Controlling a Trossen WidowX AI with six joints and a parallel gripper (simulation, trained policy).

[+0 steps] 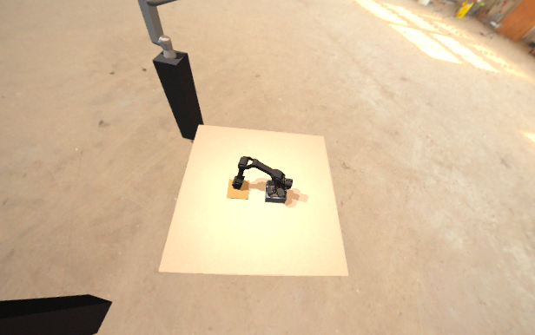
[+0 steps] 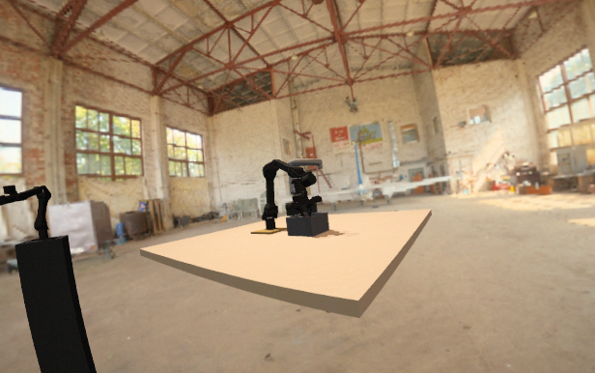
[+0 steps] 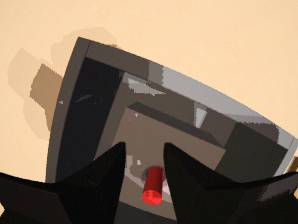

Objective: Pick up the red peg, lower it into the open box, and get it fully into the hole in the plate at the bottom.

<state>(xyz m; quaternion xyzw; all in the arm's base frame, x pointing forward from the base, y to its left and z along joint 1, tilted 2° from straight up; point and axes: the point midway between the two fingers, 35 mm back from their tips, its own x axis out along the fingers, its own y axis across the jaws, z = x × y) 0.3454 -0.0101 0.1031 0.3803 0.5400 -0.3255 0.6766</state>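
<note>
Red peg [image 3: 154,182] is standing inside the open box [image 1: 275,200] [image 2: 307,226] [image 3: 65,107], its lower end meeting the dark hole [image 3: 146,173] in the plate [image 3: 172,131] at the bottom. In the wrist view its bright end is facing the camera, and part of the hole's rim is showing beside it; how deep it is sitting cannot be told. The end effector [image 1: 274,191] [image 2: 303,212] [image 3: 144,148] is pointing down into the box and is releasing its grip, its black fingers standing apart on either side of the peg. A gap is showing between the peg and one finger, while the other is lying just beside it; whether they are touching is unclear. The dark box is resting on the pale desk [image 1: 256,239] [image 2: 290,271] [image 3: 225,30], near the orange base plate [image 1: 244,195] [image 2: 260,232]. From that plate the black arm [image 1: 266,168] [image 2: 270,193] is rising, bending over, and reaching down to the box.
</note>
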